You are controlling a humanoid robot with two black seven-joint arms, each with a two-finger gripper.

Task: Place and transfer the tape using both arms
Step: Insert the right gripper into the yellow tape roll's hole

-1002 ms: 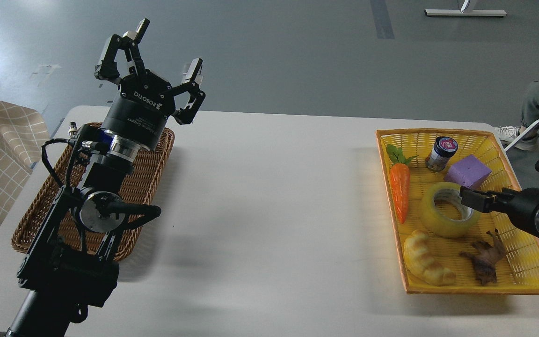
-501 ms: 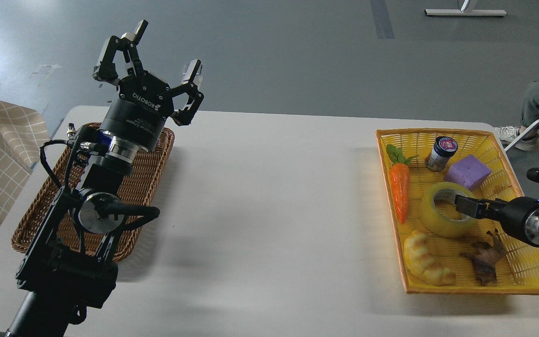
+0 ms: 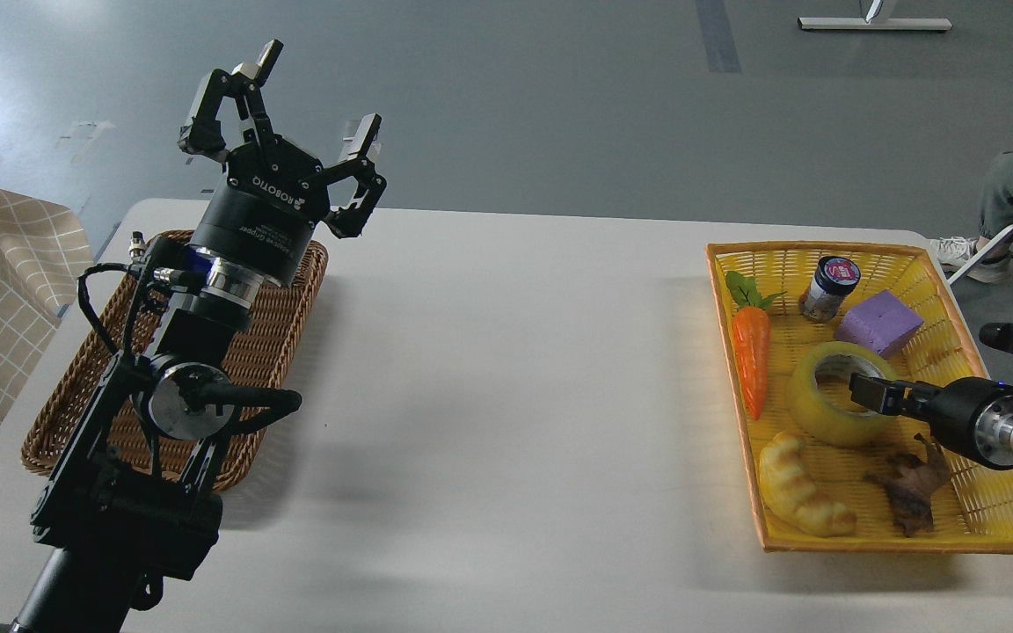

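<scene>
Right of the white table (image 3: 506,369), the right gripper (image 3: 869,392) is seen end-on and dark at the near rim of the tape (image 3: 832,396), a thick ring of glossy yellow packing tape with a pale core; its tip overlaps the ring's right wall and hole, but whether the fingers are closed on the wall cannot be told. The left gripper (image 3: 309,105), raised on its black jointed arm, is held wide open and empty.

All places are given from the yellow woven plastic basket (image 3: 990,514). The tape lies flat near the basket's middle, its hole facing upward, so its axis is judged roughly vertical. It lies directly ahead of the right gripper's tip, toward the basket's left side. The right arm is by far the nearer; the left gripper is well apart, far to the basket's left across the bare table top, above a brown wicker tray (image 3: 58,413).

Around the tape, the basket is crowded. A purple foam block (image 3: 878,322) sits just behind it. An orange toy carrot (image 3: 752,359) lies along the basket's left wall, beside the tape. A ridged yellow croissant toy (image 3: 795,485) lies in the near left corner. A dark brown animal figure (image 3: 909,488) lies near the front, under the right wrist. A small dark-lidded jar (image 3: 830,287) stands at the back.

A straight lift is judged best, since the block and figure stand closest.
</scene>
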